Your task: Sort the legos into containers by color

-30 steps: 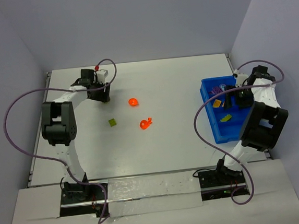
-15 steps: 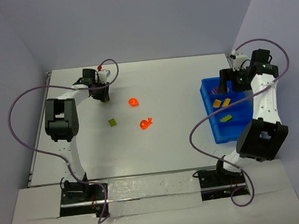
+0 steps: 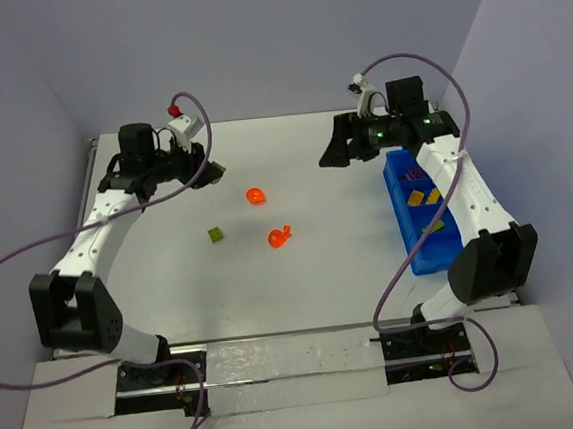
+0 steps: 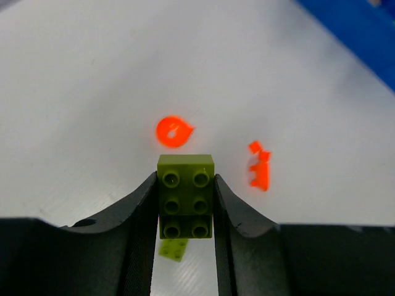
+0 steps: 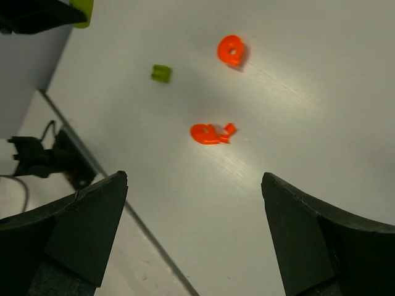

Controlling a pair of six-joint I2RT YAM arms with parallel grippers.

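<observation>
My left gripper (image 3: 212, 169) is shut on a lime-green studded brick (image 4: 185, 196) and holds it above the table at the back left. A second small green brick (image 3: 214, 235) lies on the table below; it also shows in the left wrist view (image 4: 173, 248). Two orange pieces lie mid-table: a round one (image 3: 255, 195) and a jagged one (image 3: 279, 237). My right gripper (image 3: 336, 150) is open and empty, raised beside the far end of the blue tray (image 3: 396, 180). The tray holds yellow pieces (image 3: 416, 199) and purple ones (image 3: 418, 173).
The tray runs along the table's right edge, partly under the right arm. Grey walls close in on the left, back and right. The right wrist view shows both orange pieces (image 5: 210, 133) and the loose green brick (image 5: 161, 73) far below.
</observation>
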